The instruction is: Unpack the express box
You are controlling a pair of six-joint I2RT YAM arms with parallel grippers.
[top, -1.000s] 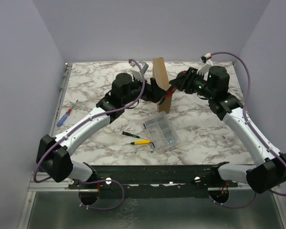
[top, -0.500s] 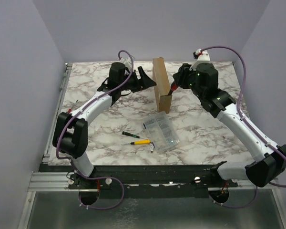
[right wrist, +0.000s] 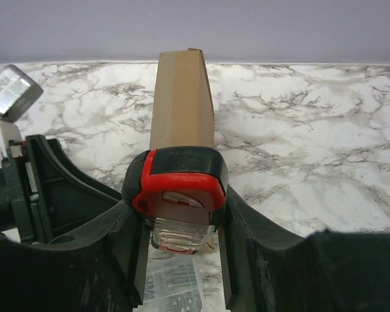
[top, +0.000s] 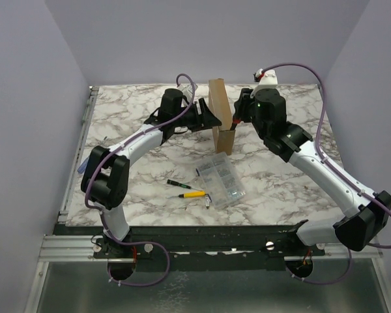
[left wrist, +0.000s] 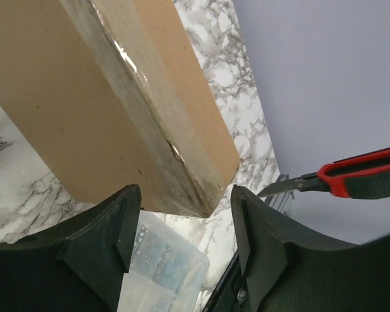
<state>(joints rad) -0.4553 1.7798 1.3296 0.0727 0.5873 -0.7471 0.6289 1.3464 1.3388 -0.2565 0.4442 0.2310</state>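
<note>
Top external view: your express box (top: pixel 219 116) stands on edge, far centre of the worktop (top: pixel 130 104), its taped seam (left wrist: pixel 143 104) apparently uncut. Left gripper (left wrist: pixel 185 221) is spread at its left face. Right gripper (right wrist: pixel 180 227) pinches a utility knife (right wrist: pixel 180 185). You have cutting and unpacking left.

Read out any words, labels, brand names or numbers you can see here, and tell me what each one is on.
Nothing is legible in these views.
Grey device at the left edge of the right wrist view: white label with fine print, too small to read.
Express box: plain brown cardboard, no print showing.
Utility knife: red and black, no brand visible.
Clear case: no readable marking.
</note>
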